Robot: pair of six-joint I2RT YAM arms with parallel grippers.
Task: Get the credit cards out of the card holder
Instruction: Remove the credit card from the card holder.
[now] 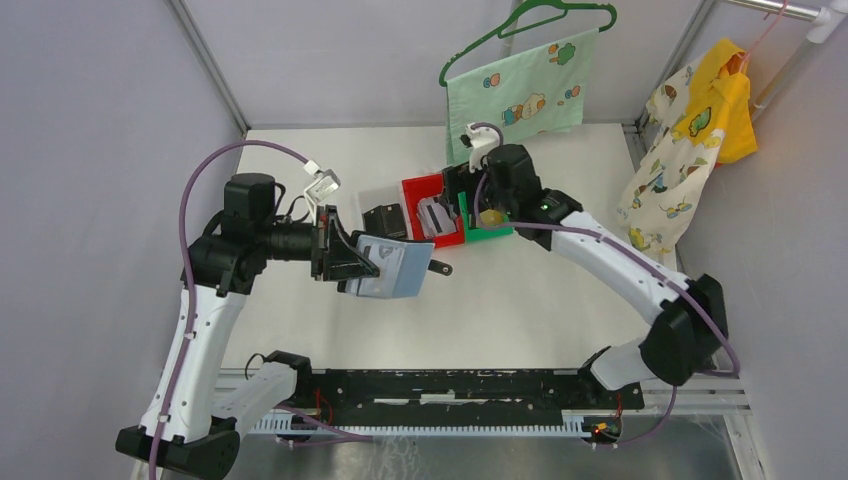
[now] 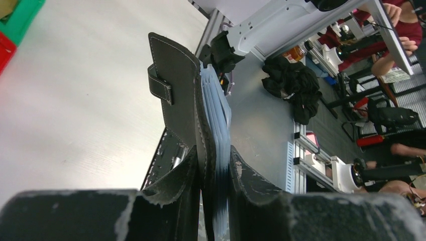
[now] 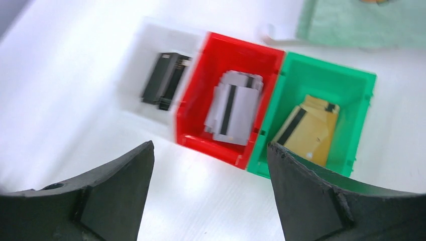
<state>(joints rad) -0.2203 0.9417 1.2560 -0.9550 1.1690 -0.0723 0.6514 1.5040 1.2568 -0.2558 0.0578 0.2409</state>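
White table (image 1: 540, 300): left pincer (image 2: 213, 156) pinching card holder (image 2: 177, 95); right pincer (image 3: 211, 146) spread above red bin (image 3: 241, 55), green bin (image 3: 326, 75).

A white table (image 1: 300, 330) sat inside pale walls. Toward its far middle, three small bins stood touching in a row: a clear bin (image 3: 150, 35) on the left, a red bin (image 3: 236, 45) in the middle and a green bin (image 3: 326, 65) on the right. A small black object (image 3: 163, 80) lay in the clear one. Behind them a green hanger (image 1: 540, 15) held a pale green cartoon-print cloth (image 1: 520, 95). At far right hung a yellow garment (image 1: 725, 100) and a white patterned garment (image 1: 670, 170).
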